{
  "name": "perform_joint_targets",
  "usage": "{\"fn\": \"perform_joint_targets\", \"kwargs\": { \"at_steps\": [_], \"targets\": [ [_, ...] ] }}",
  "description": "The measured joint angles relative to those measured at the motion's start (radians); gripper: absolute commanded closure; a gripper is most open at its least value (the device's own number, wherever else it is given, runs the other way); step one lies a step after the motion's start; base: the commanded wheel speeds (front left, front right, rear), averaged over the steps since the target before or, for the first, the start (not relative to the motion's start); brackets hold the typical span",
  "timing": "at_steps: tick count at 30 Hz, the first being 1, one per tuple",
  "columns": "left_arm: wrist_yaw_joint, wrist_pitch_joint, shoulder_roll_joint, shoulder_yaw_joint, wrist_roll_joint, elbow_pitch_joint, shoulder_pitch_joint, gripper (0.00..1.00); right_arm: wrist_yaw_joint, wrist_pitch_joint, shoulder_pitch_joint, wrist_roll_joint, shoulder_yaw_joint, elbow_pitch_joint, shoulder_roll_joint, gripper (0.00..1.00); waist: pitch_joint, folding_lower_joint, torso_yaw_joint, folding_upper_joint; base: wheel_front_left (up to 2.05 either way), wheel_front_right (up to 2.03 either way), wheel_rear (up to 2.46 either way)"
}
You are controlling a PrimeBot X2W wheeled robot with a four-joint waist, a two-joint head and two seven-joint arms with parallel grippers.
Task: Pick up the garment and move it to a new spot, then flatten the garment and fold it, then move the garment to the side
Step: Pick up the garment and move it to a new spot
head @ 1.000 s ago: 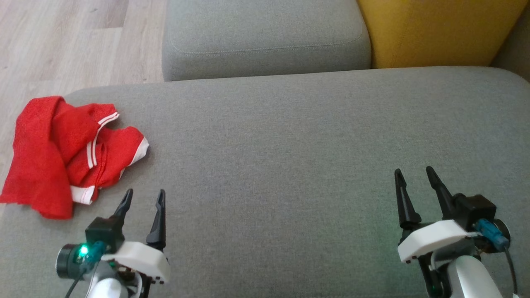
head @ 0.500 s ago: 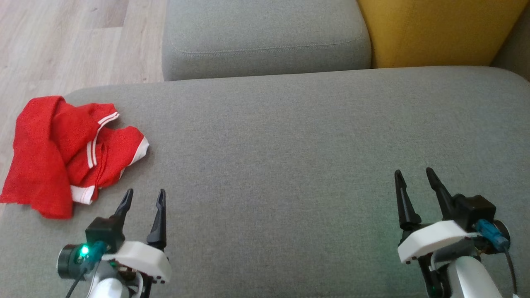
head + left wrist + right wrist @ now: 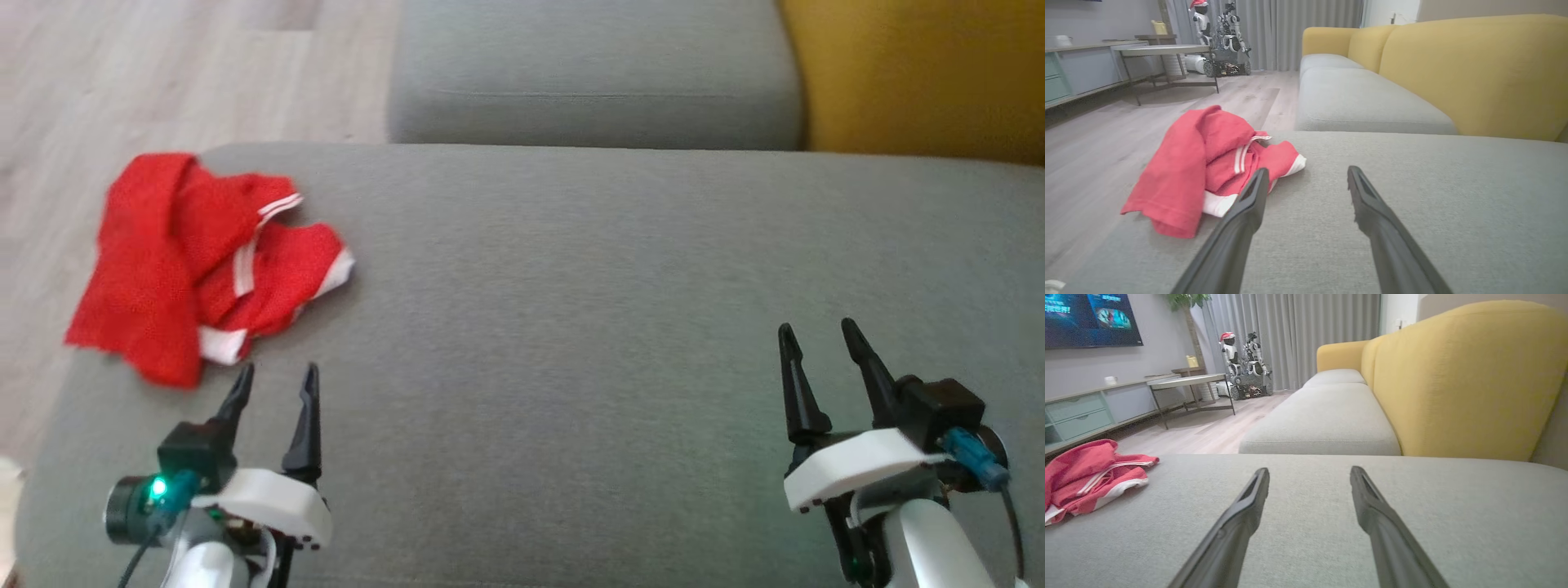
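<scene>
While both arms are poised low over the grey seat cushion (image 3: 571,327) of the sofa, we see the garment (image 3: 204,261), a red piece with white stripes and white hems, lying crumpled at about ten o'clock in the head view. It sits on the cushion's far left corner, and its outer part laps over the cushion's edge above the pale wooden floor (image 3: 122,82). Our left end effector (image 3: 277,371) shows at about seven o'clock in that view, its two dark fingers spread apart and holding nothing. The garment lies just beyond it, at about eleven o'clock from the fingertips, with the nearest white hem just beside the outer tip. In the left wrist view the red heap fills the ten o'clock area, and part of it is hidden behind one finger (image 3: 1249,204), so we cannot tell whether that finger brushes the cloth. Our right end effector (image 3: 816,325) shows at about four o'clock in the head view, likewise spread wide and empty, well apart from the garment, with bare grey fabric between them. Beyond the seat, at twelve o'clock, lies a second grey cushion (image 3: 596,73), and at one o'clock rises the yellow backrest (image 3: 922,73).
</scene>
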Motion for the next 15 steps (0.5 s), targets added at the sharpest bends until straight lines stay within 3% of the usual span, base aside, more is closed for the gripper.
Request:
{"fn": "perform_joint_targets", "kwargs": {
  "at_steps": [15],
  "targets": [
    [0.023, 0.0, 0.052, 0.047, -0.002, -0.023, -0.016, 0.0, 0.0, 0.013, 0.004, 0.012, 0.049, -0.05, 0.001, 0.0, -0.002, 0.0, 0.246, 0.0, 0.0, 0.0, 0.0]
  ]
}}
